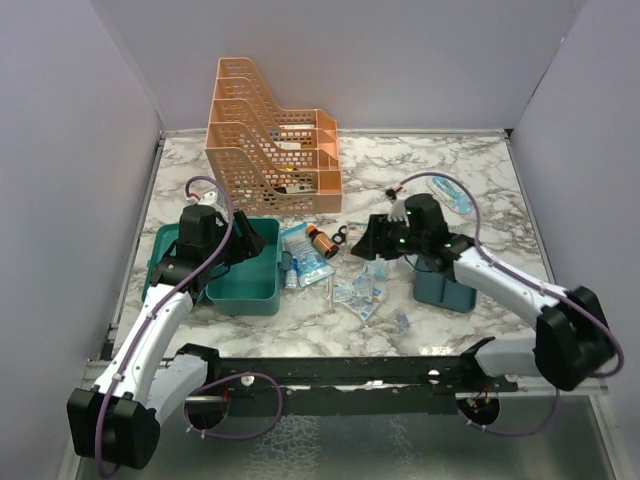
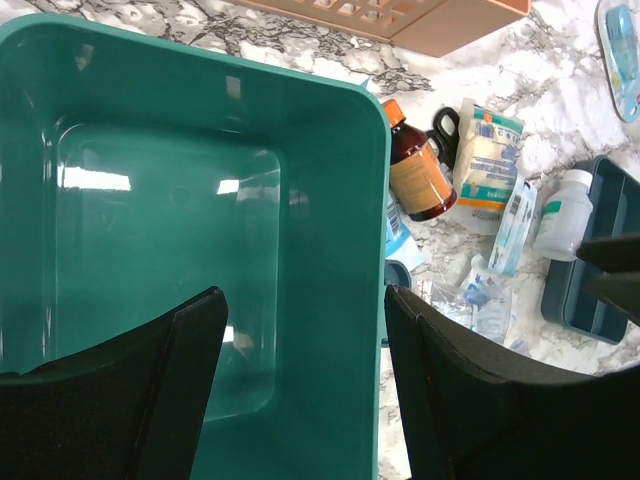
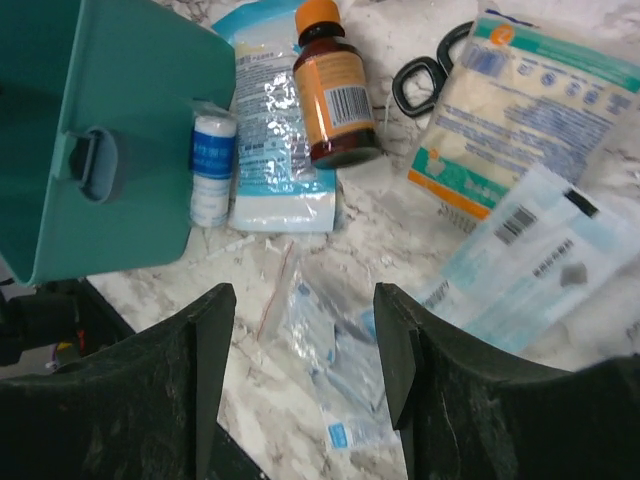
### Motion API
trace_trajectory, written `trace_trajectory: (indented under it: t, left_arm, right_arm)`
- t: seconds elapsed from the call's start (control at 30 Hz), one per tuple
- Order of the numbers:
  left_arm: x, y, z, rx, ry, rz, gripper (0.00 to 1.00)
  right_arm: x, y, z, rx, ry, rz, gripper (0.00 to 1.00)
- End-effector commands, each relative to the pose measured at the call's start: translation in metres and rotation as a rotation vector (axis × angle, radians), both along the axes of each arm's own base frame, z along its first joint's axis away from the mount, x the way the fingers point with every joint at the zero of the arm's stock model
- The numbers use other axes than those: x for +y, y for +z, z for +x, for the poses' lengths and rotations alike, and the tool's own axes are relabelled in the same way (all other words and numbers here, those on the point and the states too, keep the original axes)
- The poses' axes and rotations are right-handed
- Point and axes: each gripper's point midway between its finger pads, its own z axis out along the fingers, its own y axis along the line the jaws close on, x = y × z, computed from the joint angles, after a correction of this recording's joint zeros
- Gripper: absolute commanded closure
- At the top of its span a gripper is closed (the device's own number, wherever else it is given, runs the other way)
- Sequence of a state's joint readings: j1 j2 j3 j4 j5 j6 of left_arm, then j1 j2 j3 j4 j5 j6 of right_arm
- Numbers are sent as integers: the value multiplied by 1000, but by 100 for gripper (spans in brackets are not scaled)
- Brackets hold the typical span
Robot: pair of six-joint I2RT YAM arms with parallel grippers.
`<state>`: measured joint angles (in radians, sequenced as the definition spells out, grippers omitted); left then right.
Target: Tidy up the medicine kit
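My desk (image 1: 470,160), marbled top. An orange rack (image 1: 275,140) stands at the back. The teal box (image 1: 245,285) sits open at left. The tray (image 1: 445,290) is at right, with a white bottle (image 2: 563,215) just beside it. Between box and tray lie an amber bottle (image 1: 320,240), scissors (image 1: 343,236), sealed packets (image 1: 305,258) and clear bags (image 1: 358,295). A blue case (image 1: 452,195) lies at the far right.

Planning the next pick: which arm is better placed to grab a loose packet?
Right: the right gripper hangs open over the clear packets; the left gripper sits over the empty teal box.
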<state>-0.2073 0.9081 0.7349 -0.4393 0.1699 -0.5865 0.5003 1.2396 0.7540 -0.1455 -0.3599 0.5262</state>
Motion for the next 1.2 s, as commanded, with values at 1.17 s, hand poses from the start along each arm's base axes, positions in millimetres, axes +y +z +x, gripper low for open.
trace_trajectory:
  t: [1.17]
  left_arm:
    - [3, 60, -18, -242, -50, 4, 16]
  right_arm:
    - [101, -109, 73, -164, 353, -529, 59]
